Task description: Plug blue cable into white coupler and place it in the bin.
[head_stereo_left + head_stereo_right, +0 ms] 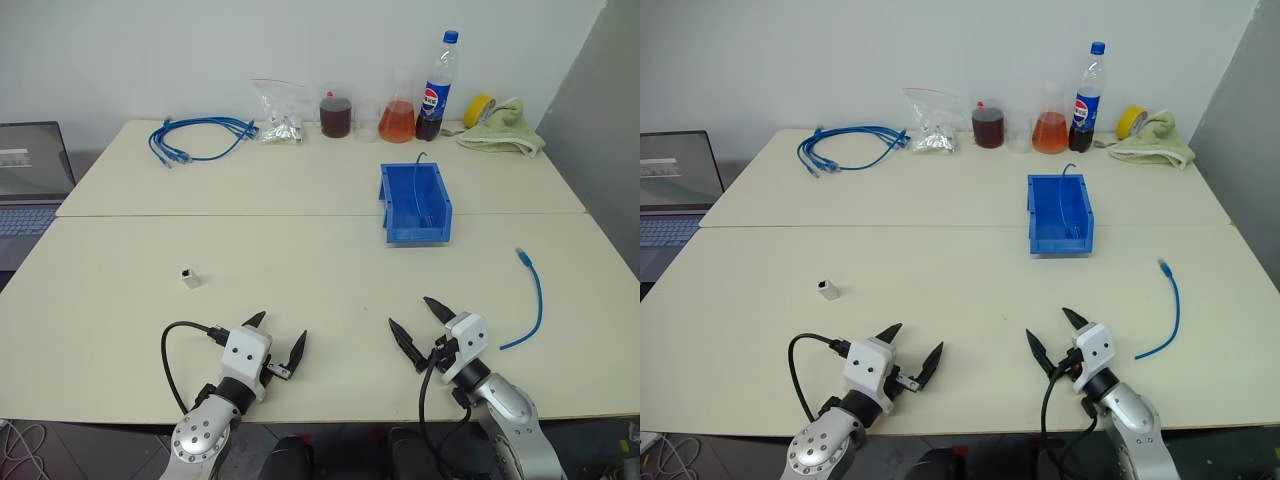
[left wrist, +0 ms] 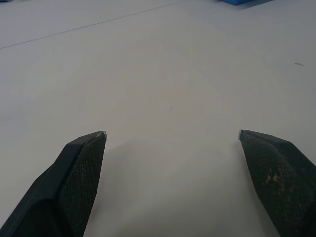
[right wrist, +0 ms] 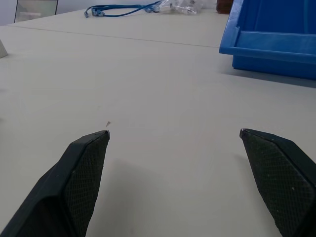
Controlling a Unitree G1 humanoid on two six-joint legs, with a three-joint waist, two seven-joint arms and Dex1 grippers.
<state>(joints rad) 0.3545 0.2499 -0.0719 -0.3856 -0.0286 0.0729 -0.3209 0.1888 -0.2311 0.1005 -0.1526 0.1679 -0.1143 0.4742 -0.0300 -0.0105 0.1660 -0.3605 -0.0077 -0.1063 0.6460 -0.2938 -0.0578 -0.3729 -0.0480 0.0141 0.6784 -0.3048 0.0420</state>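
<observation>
Blue cable (image 1: 531, 300) and white coupler (image 1: 190, 278) show from the head; both wrist views give spread, empty claws (image 2: 172, 134) (image 3: 174, 132).

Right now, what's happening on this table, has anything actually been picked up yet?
Nothing is held yet. The left gripper and right gripper both hover open and empty over the near edge of the table. The white coupler sits alone ahead of the left gripper. The blue cable lies loose on the right side, unplugged. The bin stands farther back, near the middle, with a thin wire in it.
</observation>
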